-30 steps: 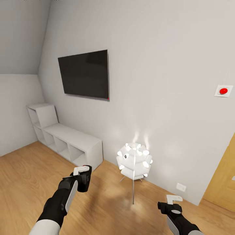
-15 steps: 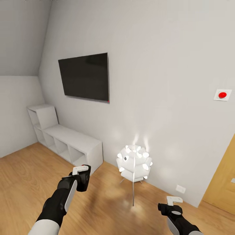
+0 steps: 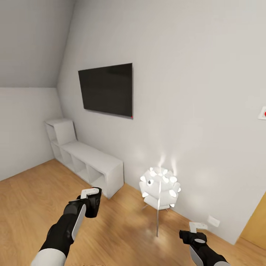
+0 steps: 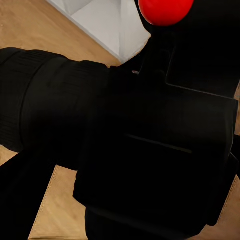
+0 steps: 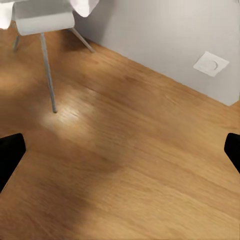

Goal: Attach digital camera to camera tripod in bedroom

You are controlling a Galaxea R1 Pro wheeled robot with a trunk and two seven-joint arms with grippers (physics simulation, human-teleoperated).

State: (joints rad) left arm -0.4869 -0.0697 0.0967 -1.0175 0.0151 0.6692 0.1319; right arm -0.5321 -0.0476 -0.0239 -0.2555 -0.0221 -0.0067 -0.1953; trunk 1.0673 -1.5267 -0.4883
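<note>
I hold the digital camera point(image 3: 94, 207), a small black boxy body, low in front of me in my left gripper point(image 3: 92, 201), which is shut on it. Up close in the left wrist view, the camera point(image 4: 150, 140) shows its lens barrel and a red button point(image 4: 165, 7). My right gripper point(image 3: 197, 231) hangs low at the right, open and holding nothing. In the right wrist view its fingertips point(image 5: 10, 155) sit far apart above the bare wood floor. The camera tripod is out of view.
A lit white tube-cluster floor lamp point(image 3: 159, 186) on thin legs stands by the wall ahead, between my arms. A white cubby shelf point(image 3: 88, 162) runs along the wall at left, under a wall TV point(image 3: 107, 89). A wooden door point(image 3: 256, 225) is at far right.
The whole picture has shifted to the right, so my head or base has turned left. Both arms keep their pose and the camera stays in the left gripper.
</note>
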